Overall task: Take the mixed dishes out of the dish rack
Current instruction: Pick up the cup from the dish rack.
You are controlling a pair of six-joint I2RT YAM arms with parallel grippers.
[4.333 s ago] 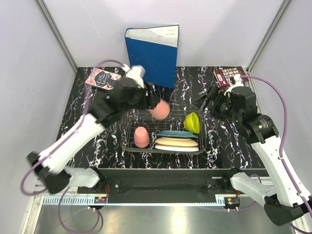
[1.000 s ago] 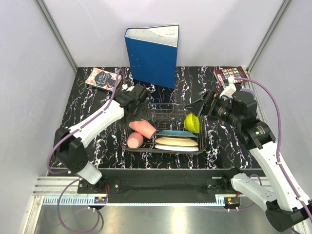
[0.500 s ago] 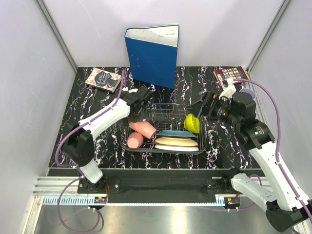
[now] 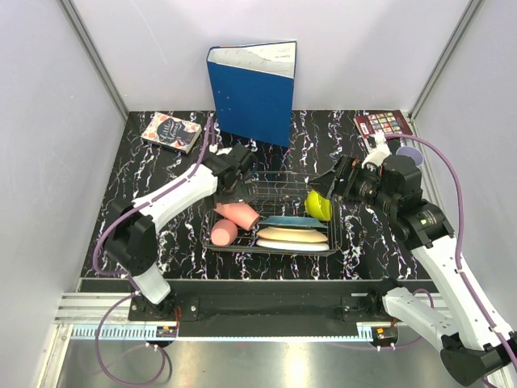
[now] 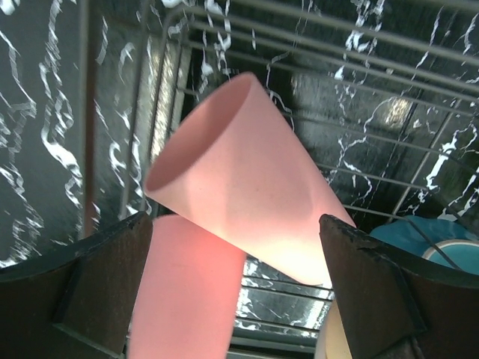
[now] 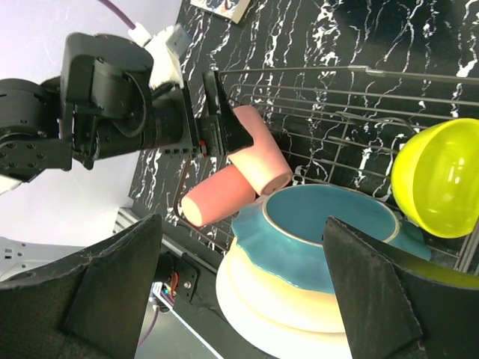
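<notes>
The dish rack (image 4: 279, 182) stands mid-table. Two pink cups lie on their sides in its left half, one (image 4: 237, 213) leaning over the other (image 4: 223, 234). The yellow-green bowl (image 4: 318, 204) tilts at the right end, beside the stacked teal plate (image 4: 292, 221), cream plate (image 4: 292, 235) and white plate (image 4: 292, 246). My left gripper (image 4: 236, 194) is open, its jaws either side of the upper pink cup (image 5: 239, 187) without closing on it. My right gripper (image 4: 327, 187) is open and empty, above the teal plate (image 6: 329, 224) and next to the bowl (image 6: 438, 176). A lavender thing (image 4: 410, 151) shows behind the right arm.
A blue binder (image 4: 254, 89) stands upright behind the rack. A small book (image 4: 171, 131) lies at the back left and another (image 4: 384, 124) at the back right. Grey walls close in both sides.
4.3 s ago my left gripper held a pink cup above the rack and the other cup stood upside down; now both lie in the rack. Both grippers have edged closer to the rack.
</notes>
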